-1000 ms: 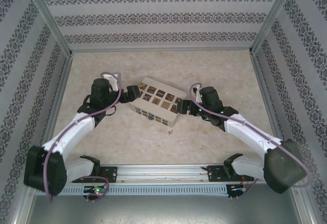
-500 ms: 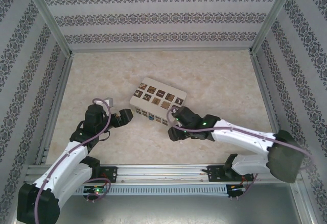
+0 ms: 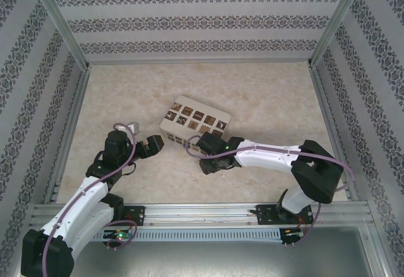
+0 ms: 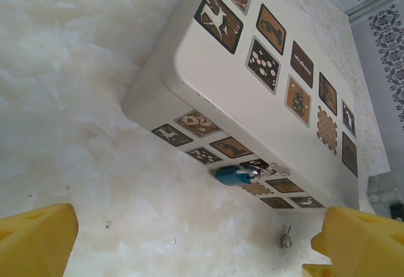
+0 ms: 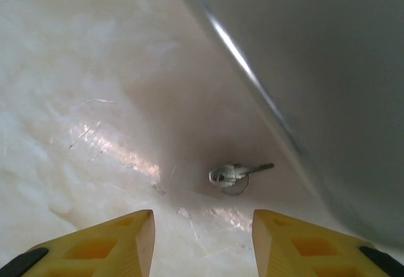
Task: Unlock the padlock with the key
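Key pickup looks to be the step in hand. The right pincer [image 5: 202, 242] hangs low over the table [image 5: 76, 100], its 2 yellow fingers [image 5: 120, 239] spread partway with only bare surface between them, so it pinches nothing. The key [image 5: 235, 175] lies flat just ahead of the fingertips, a little toward the right-hand one. Its ring end faces the pincer's midline and its blade points away to the right, close under what I take to be the foot of the cream box [image 4: 252, 94].

The left pincer [image 4: 192, 248] stands spread wide and empty, facing the box's patterned side. The padlock [image 4: 232, 176] hangs on that side, ahead of it and slightly right of centre, blue body and silvery shackle. It looks locked, so by my reckoning nothing is undone yet.

The next move calls for a short push forward and down until the right fingers straddle the key's head, then a careful squeeze. The key is thin and flat on a slick surface, with the box tight beside it, so it may skid away instead of lifting.
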Robot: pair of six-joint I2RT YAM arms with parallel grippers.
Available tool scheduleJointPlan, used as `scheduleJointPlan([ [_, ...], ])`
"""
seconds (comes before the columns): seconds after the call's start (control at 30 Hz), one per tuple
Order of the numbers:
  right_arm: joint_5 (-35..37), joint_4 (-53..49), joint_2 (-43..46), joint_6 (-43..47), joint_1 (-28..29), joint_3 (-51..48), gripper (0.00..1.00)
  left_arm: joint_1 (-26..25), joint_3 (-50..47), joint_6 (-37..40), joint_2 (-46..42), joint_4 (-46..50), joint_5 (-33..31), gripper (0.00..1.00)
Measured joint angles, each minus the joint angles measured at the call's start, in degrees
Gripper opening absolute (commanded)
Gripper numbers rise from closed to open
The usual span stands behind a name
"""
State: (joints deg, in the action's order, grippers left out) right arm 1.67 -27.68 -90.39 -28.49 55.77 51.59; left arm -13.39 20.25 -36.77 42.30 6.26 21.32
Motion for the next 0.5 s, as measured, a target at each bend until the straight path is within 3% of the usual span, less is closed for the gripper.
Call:
scheduleJointPlan([
  [0.5,2.78,-0.44,-7.04,2.80,0.00,3.63,0.38,0.00,0.00,0.02,0.48,0.00,-0.28,0.99],
])
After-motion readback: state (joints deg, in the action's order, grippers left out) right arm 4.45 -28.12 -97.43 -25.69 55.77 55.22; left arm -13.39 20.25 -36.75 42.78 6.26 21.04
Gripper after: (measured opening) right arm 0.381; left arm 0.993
